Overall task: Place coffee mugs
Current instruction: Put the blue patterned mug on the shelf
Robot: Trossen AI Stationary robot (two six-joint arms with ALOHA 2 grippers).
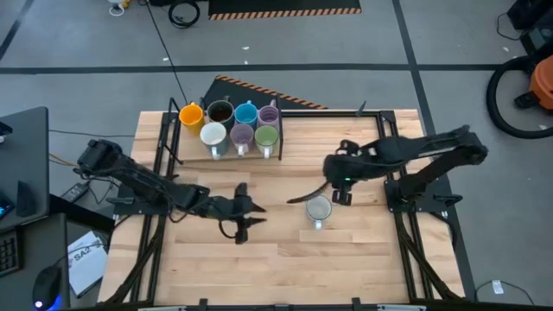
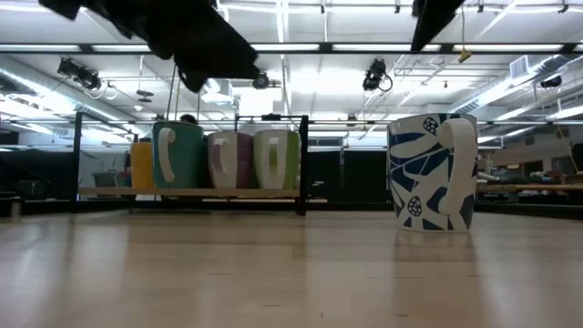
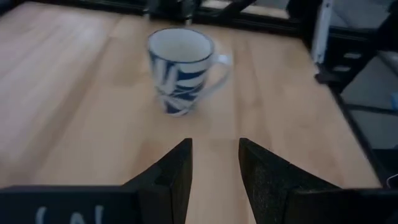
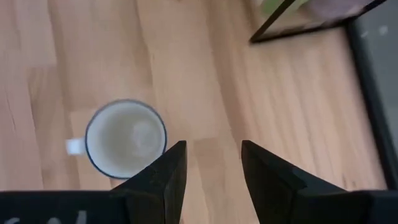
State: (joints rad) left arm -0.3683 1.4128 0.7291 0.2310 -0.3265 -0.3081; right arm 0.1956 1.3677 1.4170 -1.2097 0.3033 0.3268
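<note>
A white mug with a blue leaf pattern (image 1: 318, 209) (image 2: 435, 173) stands upright on the wooden table, right of centre, on its base. My right gripper (image 4: 213, 146) hangs open above it and a little to one side; the mug's rim (image 4: 125, 138) shows below its fingers. My left gripper (image 3: 214, 144) (image 1: 252, 216) is open, well above the table left of the mug (image 3: 180, 71), pointing toward it with bare wood between. Several mugs stand in a black rack (image 1: 174, 134) at the far left-centre: orange (image 1: 192, 115), dark brown (image 1: 220, 112), blue (image 1: 245, 113), lilac, white and green.
The rack's shelf (image 2: 191, 192) stands far left of the patterned mug. Black frame bars of the arm mounts (image 1: 406, 203) run along the table's left and right sides. A striped board (image 1: 259, 89) lies behind the rack. Bare wood (image 1: 294, 268) stretches toward the near edge.
</note>
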